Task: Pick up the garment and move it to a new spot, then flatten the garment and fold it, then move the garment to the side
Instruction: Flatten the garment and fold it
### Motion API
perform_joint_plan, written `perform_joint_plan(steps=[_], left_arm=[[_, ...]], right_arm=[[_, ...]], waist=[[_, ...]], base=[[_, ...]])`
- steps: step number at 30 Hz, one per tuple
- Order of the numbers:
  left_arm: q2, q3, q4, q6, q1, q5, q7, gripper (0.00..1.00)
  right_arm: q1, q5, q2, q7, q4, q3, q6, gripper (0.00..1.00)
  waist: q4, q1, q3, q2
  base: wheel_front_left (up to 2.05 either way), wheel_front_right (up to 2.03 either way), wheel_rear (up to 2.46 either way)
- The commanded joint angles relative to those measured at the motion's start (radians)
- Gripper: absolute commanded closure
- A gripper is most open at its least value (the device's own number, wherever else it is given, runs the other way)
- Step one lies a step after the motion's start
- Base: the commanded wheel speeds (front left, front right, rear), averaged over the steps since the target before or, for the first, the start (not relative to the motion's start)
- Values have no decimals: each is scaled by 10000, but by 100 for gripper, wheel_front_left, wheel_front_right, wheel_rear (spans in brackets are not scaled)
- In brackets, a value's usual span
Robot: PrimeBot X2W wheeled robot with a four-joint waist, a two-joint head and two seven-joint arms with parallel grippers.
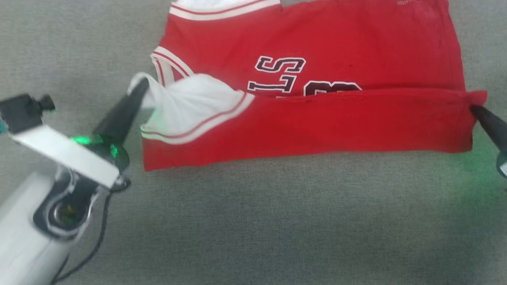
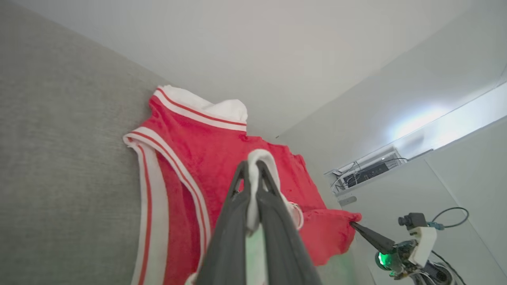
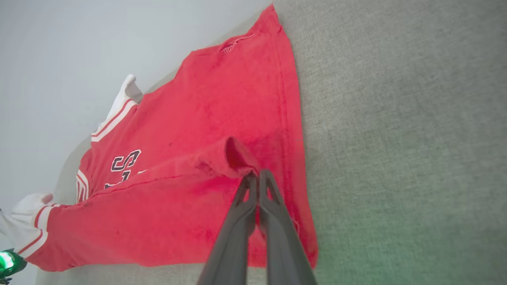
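The garment is a sleeveless red jersey with striped trim, lying on a grey cloth surface; dark letters show on its front. Its near edge is folded up over the front as a plain red band. My left gripper is shut on the white cloth at the band's left end; the left wrist view shows white cloth pinched between the fingers. My right gripper is shut on the red hem corner at the band's right end, seen close in the right wrist view.
Grey fabric surface stretches toward me in front of the garment. A pale wall rises behind it. My left arm's wrist camera and cable sit at the lower left.
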Motion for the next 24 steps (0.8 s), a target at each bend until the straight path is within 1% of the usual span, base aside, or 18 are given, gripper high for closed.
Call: perform_joint_plan(steps=[1, 3, 5, 9, 16, 17, 19, 20, 21, 22, 24], left_arm=[[-100, -14, 366, 9, -334, 32, 1, 100], [-357, 0, 1146, 9, -745, -8, -131, 100], [-583, -121, 1658, 9, -1083, 49, -121, 100], [-763, -286, 2366, 9, -1412, 54, -256, 100], [-705, -1068, 3377, 12, -1587, 584, -207, 100], [-662, -1181, 3514, 13, -1612, 643, -230, 95], [-601, -1439, 3648, 21, -1719, 811, -289, 51], [-548, -1534, 3709, 21, -1779, 912, -334, 5], [-450, -1639, 3750, 21, -1863, 1075, -421, 0], [-343, -1755, 3786, 22, -1945, 1237, -464, 0], [-123, -2040, 3769, 19, -2130, 1574, -582, 0]], right_arm=[[-274, -78, 9, -99, 215, 100, 2, 100], [-566, -224, 7, -213, 591, 228, 0, 100], [-726, -501, -228, -331, 835, 559, 2, 100], [-937, -639, -220, -724, 1132, 957, 2, 100], [-1154, -739, -437, -1400, 1609, 1508, 0, 100], [-1195, -763, -469, -1485, 1673, 1579, 0, 100], [-1241, -857, -561, -1678, 1769, 1713, 0, 100], [-1241, -928, -640, -1786, 1798, 1784, 0, 97], [-1226, -1031, -741, -1944, 1805, 1849, 0, 58], [-1210, -1147, -836, -2152, 1814, 1867, 0, 0], [-1135, -1348, -965, -2490, 1797, 1985, 2, 0]], waist=[[-102, 0, 199, -1], [-145, 0, 332, -1], [-165, 0, 484, -1], [-264, 0, 745, -1], [-354, 0, 922, -1], [-364, 0, 911, -1], [-361, 0, 845, -1], [-353, 0, 798, -1], [-339, 0, 734, -1], [-322, 0, 662, -1], [-274, 0, 470, -1]], base=[[0, 0, 0], [0, 0, 0], [0, 0, 0], [0, 0, 0], [0, 0, 0], [0, 0, 0], [0, 0, 0], [0, 0, 0], [0, 0, 0], [0, 0, 0], [0, 0, 0]])
